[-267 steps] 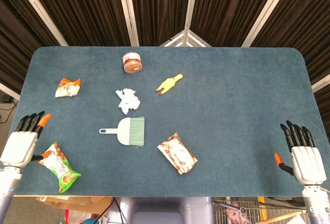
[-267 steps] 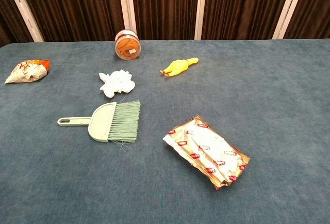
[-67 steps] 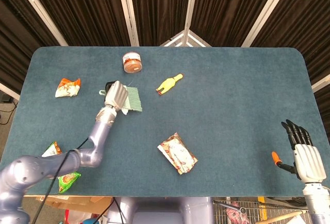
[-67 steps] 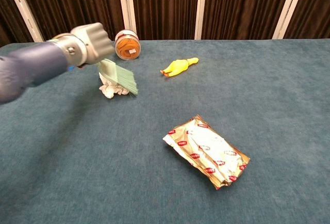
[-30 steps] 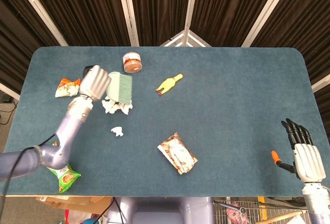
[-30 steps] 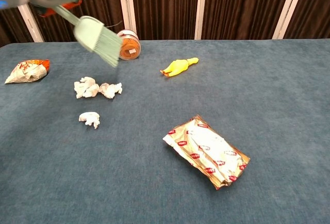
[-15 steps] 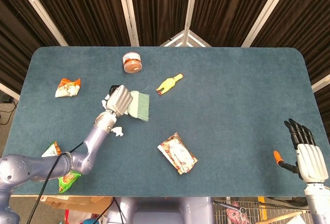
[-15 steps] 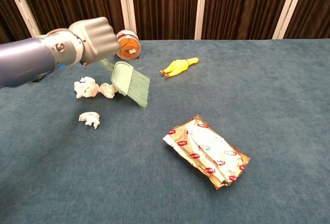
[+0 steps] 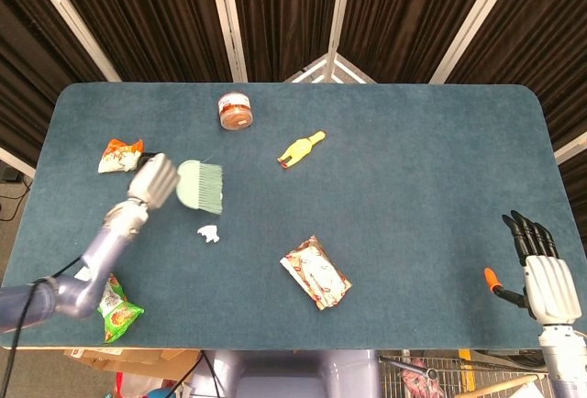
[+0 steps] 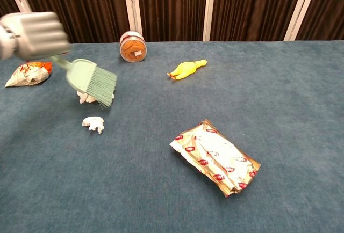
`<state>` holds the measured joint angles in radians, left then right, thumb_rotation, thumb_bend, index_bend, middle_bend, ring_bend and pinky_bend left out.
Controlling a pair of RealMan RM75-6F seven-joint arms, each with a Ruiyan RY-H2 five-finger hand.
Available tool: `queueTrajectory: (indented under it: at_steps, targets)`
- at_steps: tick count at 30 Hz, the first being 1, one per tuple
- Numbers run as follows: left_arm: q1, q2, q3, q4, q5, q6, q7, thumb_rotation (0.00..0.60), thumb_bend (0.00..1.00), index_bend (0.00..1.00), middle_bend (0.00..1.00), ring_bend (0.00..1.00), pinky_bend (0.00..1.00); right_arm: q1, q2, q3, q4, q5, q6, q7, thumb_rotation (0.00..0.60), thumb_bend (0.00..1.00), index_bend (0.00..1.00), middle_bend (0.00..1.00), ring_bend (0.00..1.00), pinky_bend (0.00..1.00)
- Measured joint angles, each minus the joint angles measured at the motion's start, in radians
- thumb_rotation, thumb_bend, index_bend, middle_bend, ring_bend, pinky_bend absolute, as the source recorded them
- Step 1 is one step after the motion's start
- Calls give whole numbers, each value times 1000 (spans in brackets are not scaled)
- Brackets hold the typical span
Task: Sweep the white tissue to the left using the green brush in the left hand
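Note:
My left hand [image 9: 152, 181] [image 10: 35, 33] grips the handle of the green brush [image 9: 201, 186] [image 10: 92, 82], whose bristles point down and to the right. In the chest view the brush covers most of a white tissue clump [image 10: 85, 98], so only its left edge shows. A small torn piece of tissue [image 9: 210, 232] [image 10: 93, 123] lies on the table in front of the brush. My right hand [image 9: 542, 274] is held still above the table's near right corner, fingers apart and holding nothing.
On the blue table [image 9: 413, 160] lie a yellow rubber chicken [image 9: 301, 149] [image 10: 186, 69], an orange-lidded jar [image 9: 236, 111] [image 10: 132, 47], a snack bag [image 9: 121, 155] [image 10: 29, 73] at the left, a silver packet [image 9: 315, 272] [image 10: 216, 157] and a green bag [image 9: 115, 304] at the near left edge.
My left hand has swung the brush to the left across the table. The main tissue clump has moved left with it; the small piece stayed where it was.

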<state>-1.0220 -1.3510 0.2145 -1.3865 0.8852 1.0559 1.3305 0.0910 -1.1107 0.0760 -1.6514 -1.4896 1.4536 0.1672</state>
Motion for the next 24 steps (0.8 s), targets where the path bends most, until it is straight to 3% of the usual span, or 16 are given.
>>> queueTrajectory:
  at_steps: [5,10,18,24]
  targets:
    - [73,74,66,-5,45,17,-45,600,795,824,1000,1000,1000,-1,-4,1,-2,-1,6,-9,600,344,0,0,0,0]
    - [101,146,74,4,104,43,-112,600,795,824,1000,1000,1000,0,-8,4,-1,4,5,-16,600,344,0,0,0,0]
    - [85,207,-38,2,129,69,-195,600,795,824,1000,1000,1000,1,-11,4,1,2,6,-22,600,344,0,0,0,0]
    - [50,143,-130,3,106,62,-186,600,795,824,1000,1000,1000,0,-8,5,3,3,7,-13,600,343,0,0,0,0]
